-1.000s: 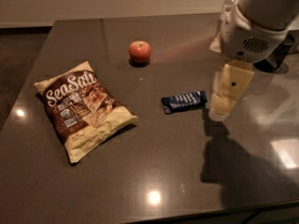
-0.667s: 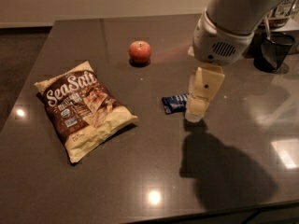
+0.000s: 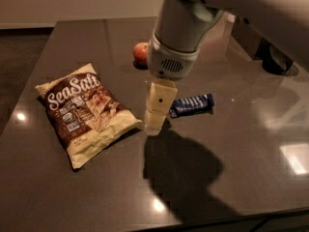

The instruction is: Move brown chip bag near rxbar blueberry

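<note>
The brown chip bag (image 3: 86, 111) lies flat on the dark table at the left, brown front with white "Sea Salt" script and cream-yellow edges. The rxbar blueberry (image 3: 192, 104), a small dark-blue wrapper, lies right of centre, a little apart from the bag. My gripper (image 3: 155, 119) hangs from the grey wrist above the table, between the bag's right edge and the bar's left end, well above the surface. It holds nothing that I can see.
A red apple (image 3: 140, 52) sits at the back, partly behind my wrist. A dark round object (image 3: 275, 62) stands at the far right. The table's (image 3: 231, 178) front edge runs along the bottom, its left edge beside the bag.
My arm and gripper have moved left across the table, from right of the blue bar to its left, now close to the bag's right edge. Bag, bar and apple have not moved.
</note>
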### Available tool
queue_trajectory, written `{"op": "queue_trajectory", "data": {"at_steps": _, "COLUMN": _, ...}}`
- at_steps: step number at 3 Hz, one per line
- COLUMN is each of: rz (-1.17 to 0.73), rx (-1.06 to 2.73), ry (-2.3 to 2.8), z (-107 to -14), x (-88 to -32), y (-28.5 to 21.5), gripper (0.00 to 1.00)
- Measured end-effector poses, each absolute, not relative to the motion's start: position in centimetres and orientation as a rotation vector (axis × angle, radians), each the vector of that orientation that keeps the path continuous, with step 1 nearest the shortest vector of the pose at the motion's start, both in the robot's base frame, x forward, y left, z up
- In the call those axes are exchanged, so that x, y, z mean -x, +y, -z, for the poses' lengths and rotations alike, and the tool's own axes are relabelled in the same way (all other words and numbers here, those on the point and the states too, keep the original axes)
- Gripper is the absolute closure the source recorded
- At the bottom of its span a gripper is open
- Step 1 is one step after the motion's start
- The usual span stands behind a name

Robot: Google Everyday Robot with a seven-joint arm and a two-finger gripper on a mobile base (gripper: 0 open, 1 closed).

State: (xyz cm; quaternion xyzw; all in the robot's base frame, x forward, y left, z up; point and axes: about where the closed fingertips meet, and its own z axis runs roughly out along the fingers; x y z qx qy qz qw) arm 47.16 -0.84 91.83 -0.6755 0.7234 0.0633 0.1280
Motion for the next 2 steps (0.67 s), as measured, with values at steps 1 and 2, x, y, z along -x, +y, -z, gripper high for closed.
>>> {"op": "queue_trajectory", "data": {"at_steps": 1, "rz": -0.224, "rx": 2.019, "ry": 2.074, "z": -90.3, "x": -47.0, "y": 2.8, "gripper": 0.00}}
{"op": "queue_trajectory", "data": {"at_steps": 2, "rz": -0.253, "rx": 2.061, "ry": 2.052, "z": -89.3, "x": -46.8, "y": 5.4, "gripper": 0.00}}
